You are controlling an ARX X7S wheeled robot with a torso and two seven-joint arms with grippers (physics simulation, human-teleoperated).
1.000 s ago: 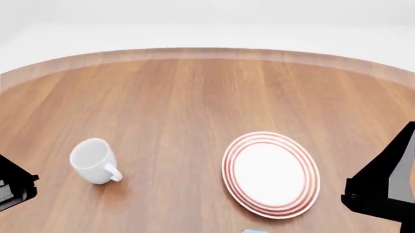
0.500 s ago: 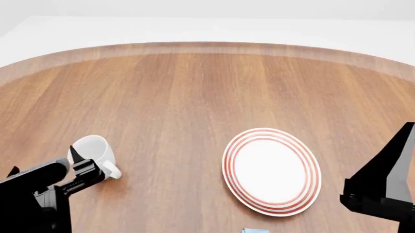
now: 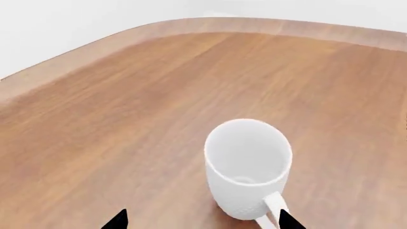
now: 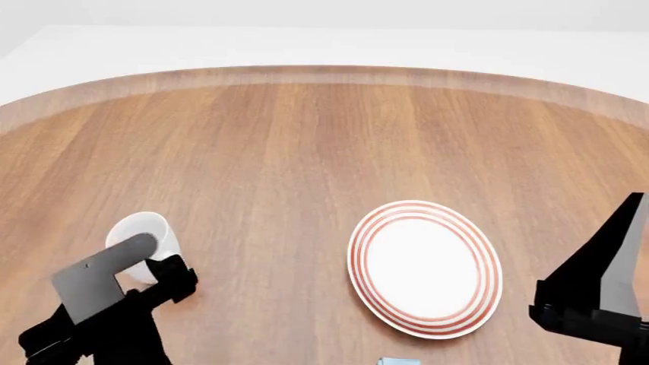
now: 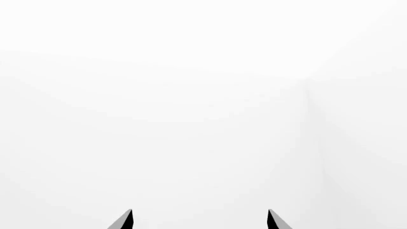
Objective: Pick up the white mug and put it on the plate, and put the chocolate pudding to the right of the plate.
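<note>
Left fingers (image 3: 121,220) spread wide and empty, tips either side of the white mug (image 3: 248,167), one tip just beside its handle (image 3: 275,212). Mug upright on the wooden bench (image 4: 304,152) at about eight o'clock, well apart from the red-ringed plate (image 4: 424,268) at five o'clock. Right fingers (image 5: 129,219) parted too, empty, aimed at blank white. Step in hand, judged: reaching for the mug. Next: advancing around the body, closing, lifting toward the plate. Pudding carton (image 4: 397,362) barely visible at six o'clock, not yet handled.
</note>
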